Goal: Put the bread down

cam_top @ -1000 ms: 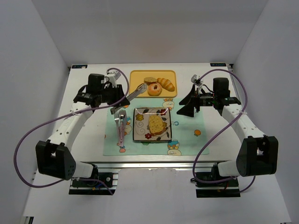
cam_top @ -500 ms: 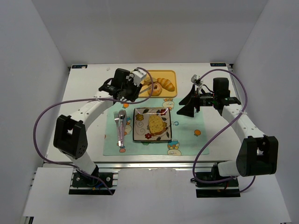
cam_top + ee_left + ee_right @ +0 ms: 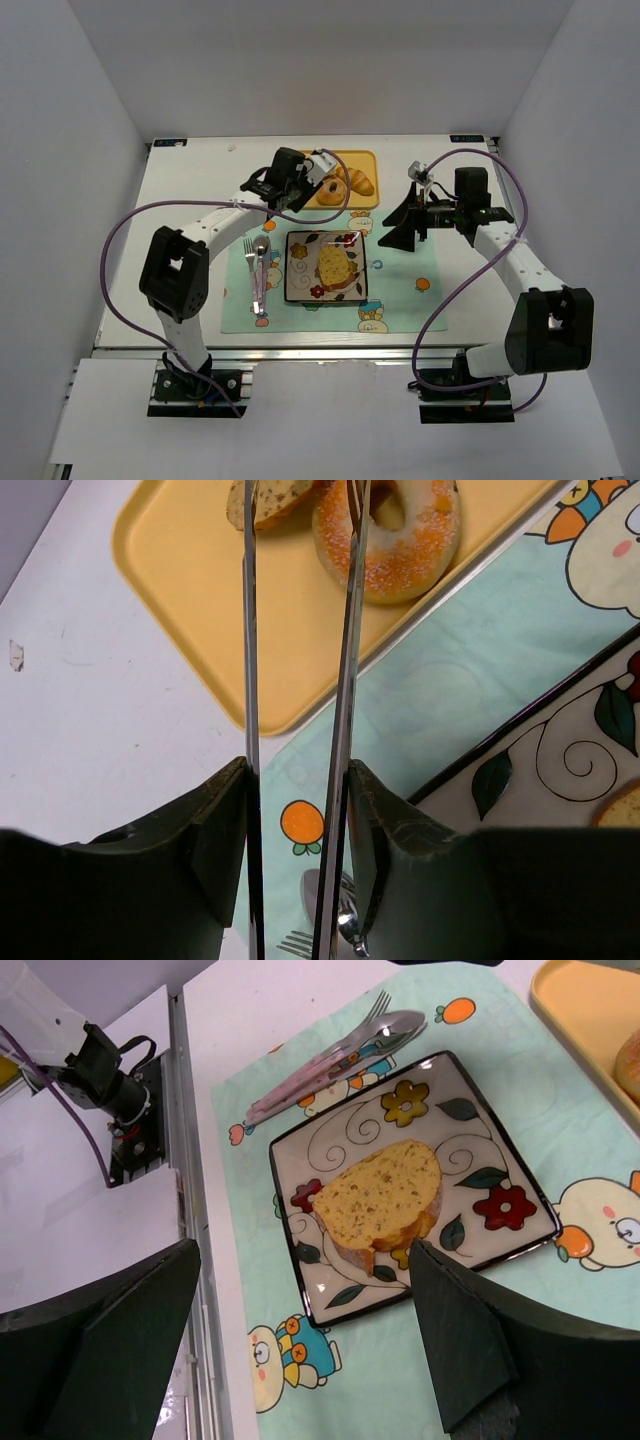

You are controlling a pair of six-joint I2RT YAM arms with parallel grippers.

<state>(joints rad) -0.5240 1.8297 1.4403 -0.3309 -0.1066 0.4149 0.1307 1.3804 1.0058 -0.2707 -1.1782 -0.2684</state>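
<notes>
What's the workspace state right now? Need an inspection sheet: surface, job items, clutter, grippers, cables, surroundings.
Surface: white table with a teal cartoon placemat; one small speck near the tray.
Job's things: large bread slice on the floral plate; small bread slice on the yellow tray.
Clutter: doughnut and croissant on the tray; fork and spoon left of the plate.
Grippers: left gripper part open, holding tongs, blades reaching over small slice and doughnut; right gripper open, empty, right of the plate.
Cables: purple cables loop off both arms; the left curls above the tray.
Surroundings: plain white walls; nothing else seen.
</notes>
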